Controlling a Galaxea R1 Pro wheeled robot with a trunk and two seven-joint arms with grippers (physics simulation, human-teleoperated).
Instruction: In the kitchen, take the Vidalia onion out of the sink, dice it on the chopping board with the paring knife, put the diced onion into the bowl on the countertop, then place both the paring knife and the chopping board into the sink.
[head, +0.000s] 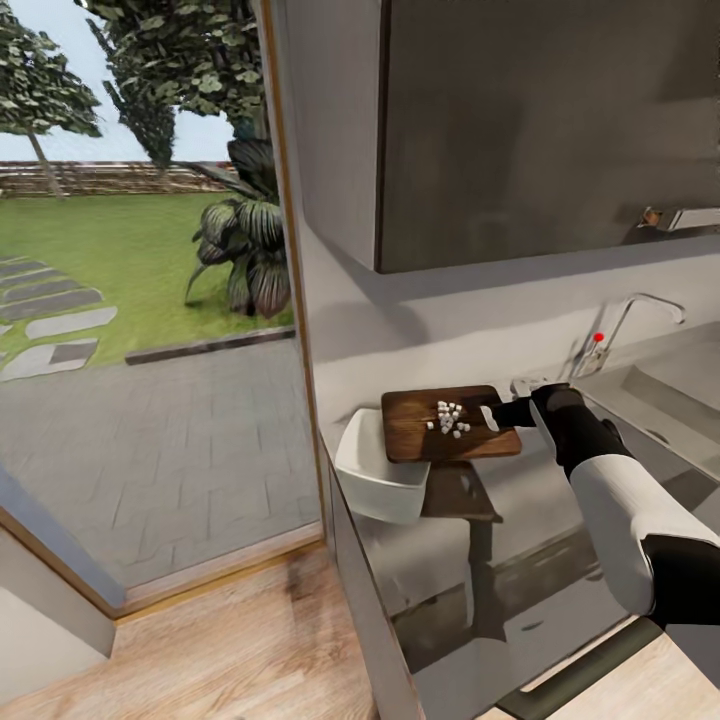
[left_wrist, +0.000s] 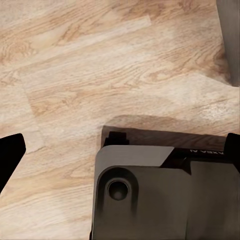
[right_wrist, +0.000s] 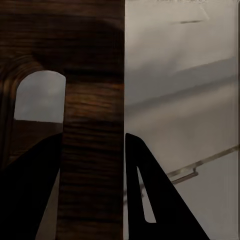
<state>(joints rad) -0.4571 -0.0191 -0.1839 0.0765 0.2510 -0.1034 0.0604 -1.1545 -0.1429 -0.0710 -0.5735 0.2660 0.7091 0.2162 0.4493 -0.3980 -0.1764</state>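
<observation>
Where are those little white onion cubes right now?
In the head view, the diced onion sits on the chopping board, which the right gripper holds above the countertop, partly over the white bowl.

Daylight from the glass door (head: 150, 300) floods the head view's left side, leaving the garden bright and the kitchen side dimmer and grey. The chopping board (head: 445, 425) throws a soft dark shadow onto the glossy countertop (head: 520, 560), which shows streaky reflections. Rendering is soft overall. The right wrist view is dark and close, perhaps slightly blurred; the left wrist view's wooden floor (left_wrist: 100, 65) is bright, with a dark shadow beside the robot's base.
</observation>
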